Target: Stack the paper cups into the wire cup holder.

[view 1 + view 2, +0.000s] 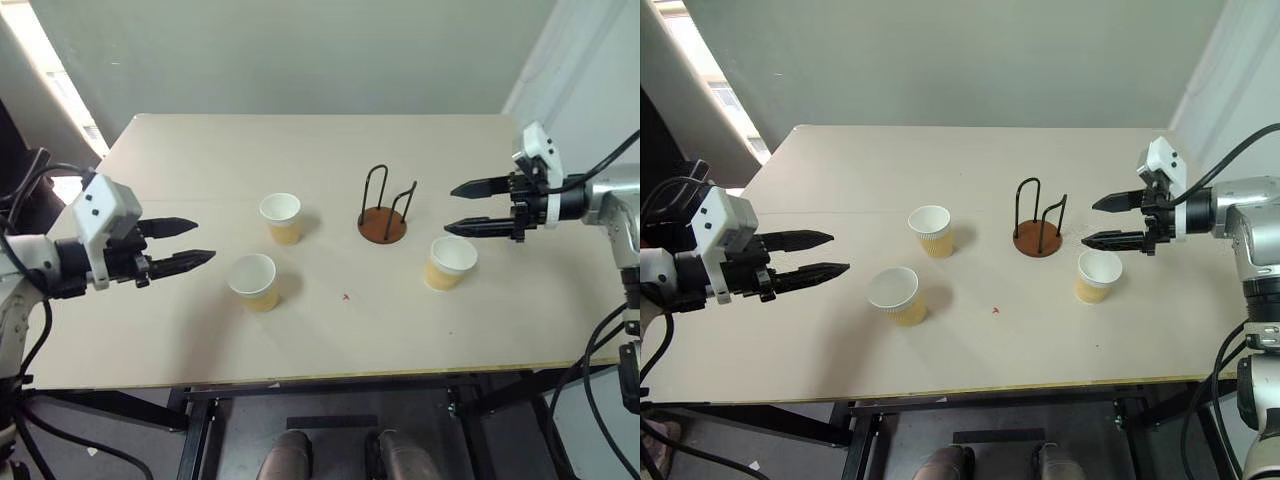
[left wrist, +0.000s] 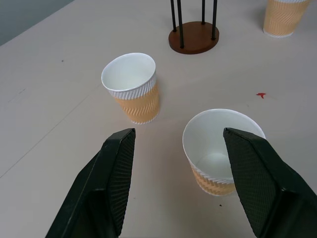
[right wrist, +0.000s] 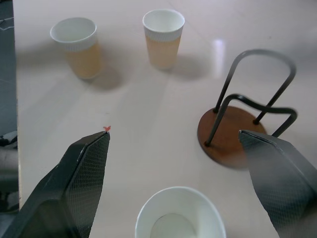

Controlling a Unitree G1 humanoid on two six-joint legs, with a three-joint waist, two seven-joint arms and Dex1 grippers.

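Note:
Three yellow-tan paper cups stand upright and apart on the beige table [image 1: 180, 340]: one at mid-table [image 1: 281, 217], one nearer the front left [image 1: 253, 281], and one to the right [image 1: 451, 262]. The wire cup holder [image 1: 384, 211], a brown disc with two black wire loops, is empty between the middle and right cups. My left gripper [image 1: 186, 245] hovers open left of the front-left cup [image 2: 219, 151], fingers pointing at it. My right gripper [image 1: 468, 207] hovers open just above and behind the right cup [image 3: 178, 214], right of the holder [image 3: 237, 130].
A small red mark [image 1: 346, 296] lies on the table in front of the holder. The table's front edge [image 1: 330, 378] runs close below the cups. A grey wall stands behind the table.

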